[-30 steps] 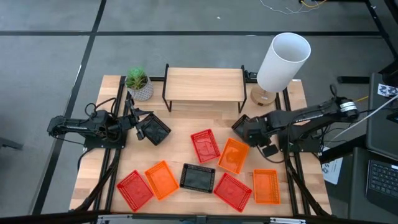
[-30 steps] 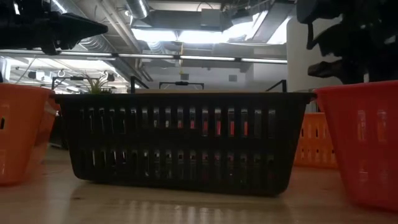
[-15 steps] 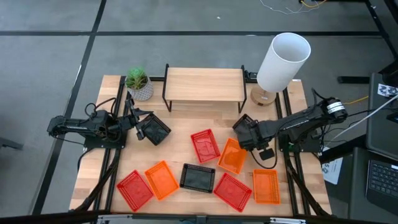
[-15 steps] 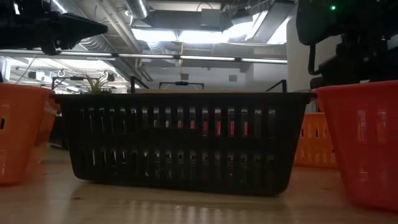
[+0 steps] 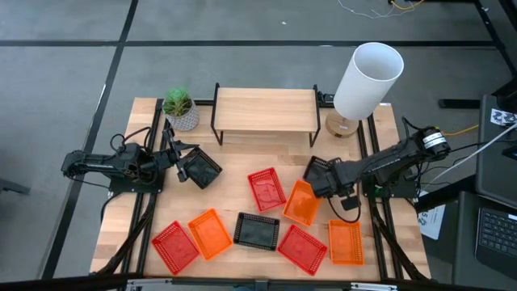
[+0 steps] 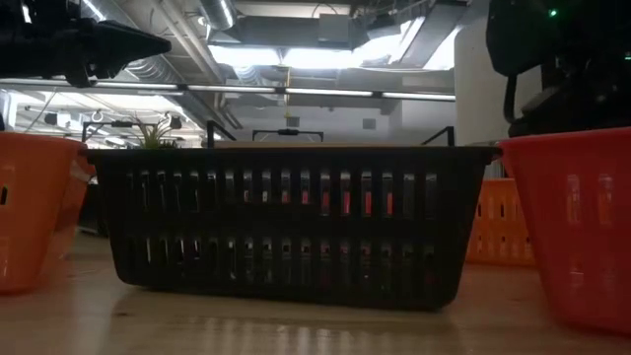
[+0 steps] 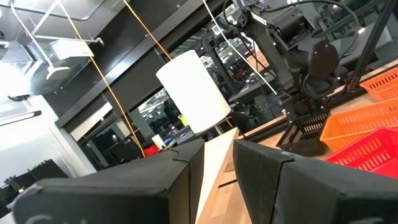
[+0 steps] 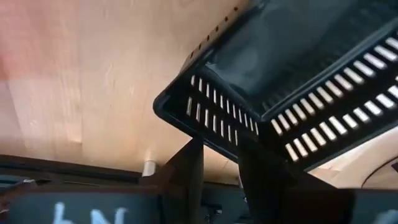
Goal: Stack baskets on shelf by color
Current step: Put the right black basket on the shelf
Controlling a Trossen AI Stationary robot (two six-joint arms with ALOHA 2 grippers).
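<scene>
The shelf stands bare at the table's far edge. Nine baskets rest flat on the table: red, orange, black, red, orange, orange, red and two more black ones. My right gripper is part open at a black basket by the far right edge of the middle orange basket. My left gripper hovers empty left of centre above another black basket. The low view shows the near black basket up close. My left gripper is part open and holds nothing, coming level from the table's left, and the basket under it rests on the table. The left wrist view shows nothing between its fingers. My right gripper is at the black basket's slotted side wall near a corner, its two fingers parted. It comes from the table's right. The basket is still on the table.
A potted plant stands left of the shelf and a white-shaded lamp right of it. Bare tabletop lies between the shelf and the baskets. In the low view an orange basket and a red one flank the black one.
My right gripper has only nudged the black basket a little toward the table's near edge, closer to the middle orange basket, and the arm behind it has swung. It has stayed part open.
</scene>
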